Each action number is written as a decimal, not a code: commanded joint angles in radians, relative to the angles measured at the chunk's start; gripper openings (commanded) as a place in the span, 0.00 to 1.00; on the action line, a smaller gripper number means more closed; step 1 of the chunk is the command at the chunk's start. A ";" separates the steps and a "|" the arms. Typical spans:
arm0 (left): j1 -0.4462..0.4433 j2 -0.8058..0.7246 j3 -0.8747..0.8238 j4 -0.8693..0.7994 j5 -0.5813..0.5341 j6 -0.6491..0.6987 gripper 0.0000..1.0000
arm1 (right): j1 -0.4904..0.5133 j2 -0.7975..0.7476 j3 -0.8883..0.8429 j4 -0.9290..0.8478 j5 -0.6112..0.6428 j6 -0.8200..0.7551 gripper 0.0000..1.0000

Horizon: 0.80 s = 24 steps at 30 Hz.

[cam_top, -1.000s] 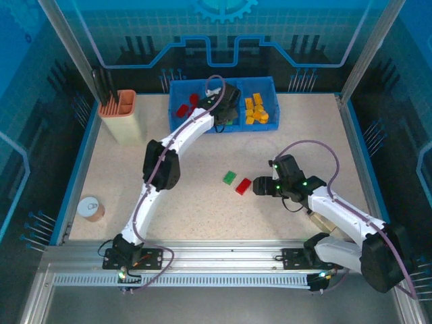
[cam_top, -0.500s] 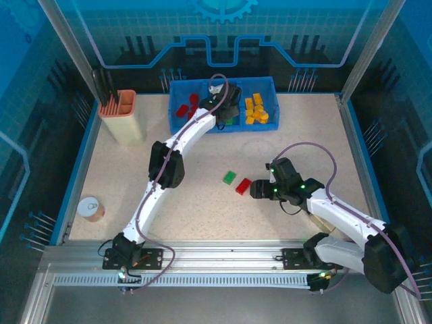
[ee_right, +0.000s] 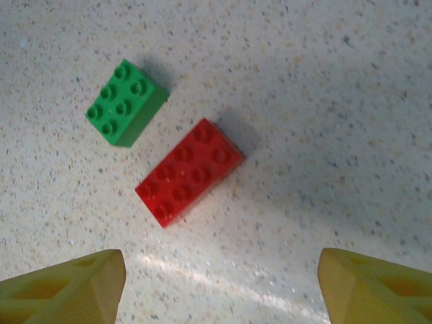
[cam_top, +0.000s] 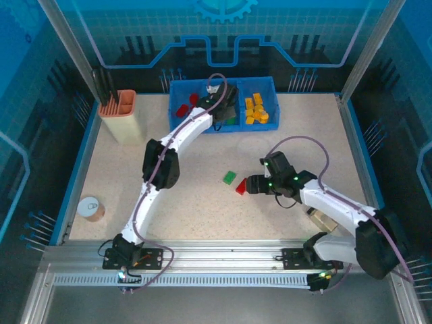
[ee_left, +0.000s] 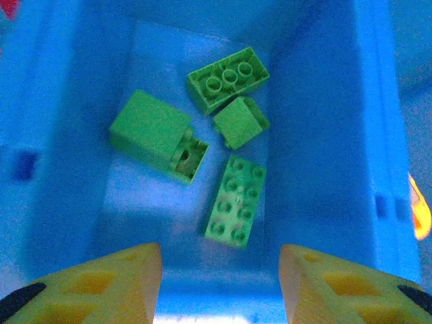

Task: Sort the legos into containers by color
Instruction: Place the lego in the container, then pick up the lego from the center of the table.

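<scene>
Over the far bin (cam_top: 174,116), the left gripper (ee_left: 219,270) is hanging released and empty above green bricks (ee_left: 236,199) in the middle compartment. The right gripper (ee_right: 221,287), having slid left since earlier, is hovering spread over the red brick (ee_right: 190,172) on the table (ee_right: 337,101). Next it probably needs lowering and closing.

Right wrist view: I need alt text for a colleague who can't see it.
A red lego lies studs-up on the speckled tabletop, with a smaller green lego apart from it to its upper left. The right end effector hangs above them, open and empty, with its yellow fingertips at the bottom corners.
</scene>
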 commanded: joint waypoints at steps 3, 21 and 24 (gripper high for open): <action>-0.041 -0.349 -0.216 0.078 -0.078 0.103 0.53 | 0.040 0.123 0.101 0.062 -0.004 -0.021 0.75; -0.043 -0.986 -0.796 -0.010 -0.282 0.140 0.65 | 0.162 0.562 0.470 -0.096 0.117 0.059 0.70; -0.042 -1.060 -0.838 -0.005 -0.284 0.159 0.67 | 0.173 0.596 0.490 -0.120 0.135 0.087 0.71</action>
